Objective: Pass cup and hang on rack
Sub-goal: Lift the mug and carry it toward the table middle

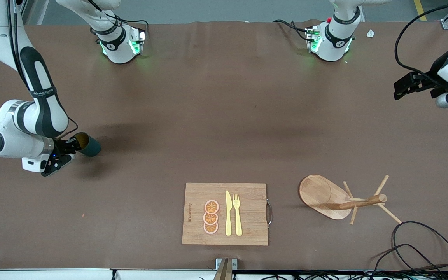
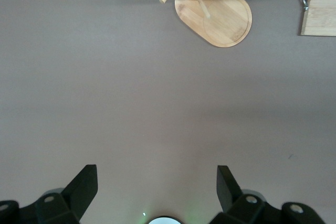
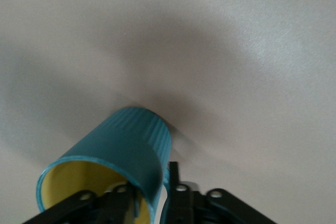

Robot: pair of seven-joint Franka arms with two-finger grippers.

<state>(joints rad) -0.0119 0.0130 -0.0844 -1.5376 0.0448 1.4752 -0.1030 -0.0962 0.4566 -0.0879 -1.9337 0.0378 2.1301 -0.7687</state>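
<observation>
The dark teal cup [image 1: 86, 144] with a yellow inside is roughly upright in my right gripper [image 1: 70, 147], held above the table at the right arm's end. In the right wrist view the cup [image 3: 126, 150] has its wall clamped between the fingers, one inside the rim and one outside. The wooden rack [image 1: 340, 198] stands toward the left arm's end, near the front camera; it also shows in the left wrist view [image 2: 212, 9]. My left gripper [image 1: 412, 86] is open and empty, high over the table at the left arm's end.
A bamboo cutting board [image 1: 226, 214] with orange slices [image 1: 210, 217], a yellow knife [image 1: 228, 213] and fork [image 1: 237, 214] lies near the front camera, between cup and rack. Black cables [image 1: 422, 249] loop near the rack.
</observation>
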